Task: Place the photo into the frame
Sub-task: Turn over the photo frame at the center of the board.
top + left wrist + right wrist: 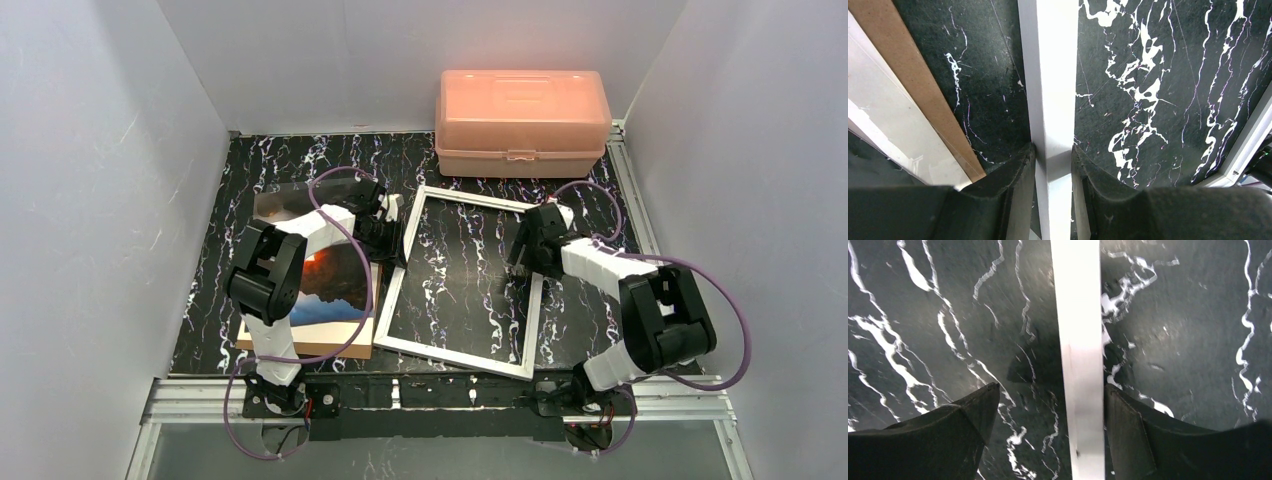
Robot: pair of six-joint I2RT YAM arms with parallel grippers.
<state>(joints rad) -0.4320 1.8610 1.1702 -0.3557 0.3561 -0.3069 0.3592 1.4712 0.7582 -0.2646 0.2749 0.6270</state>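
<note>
Both arms reach forward over the worktop [300,160], wrists bent down. The left gripper [1053,150] is clenched on the left rail of the frame [450,355]. The right gripper [1050,390] stands wide apart astride the right rail, grasping nothing. The frame lies flat between them, its long axis running away from the bases and slightly skewed. The photo [330,285] lies just left of the left gripper, under that arm.

Even overhead light brightens the top view, the frame [1048,75] glares blown-out white in both wrist views, and the right wrist view is blurred, with soft shadow on the surface [1033,365].
</note>
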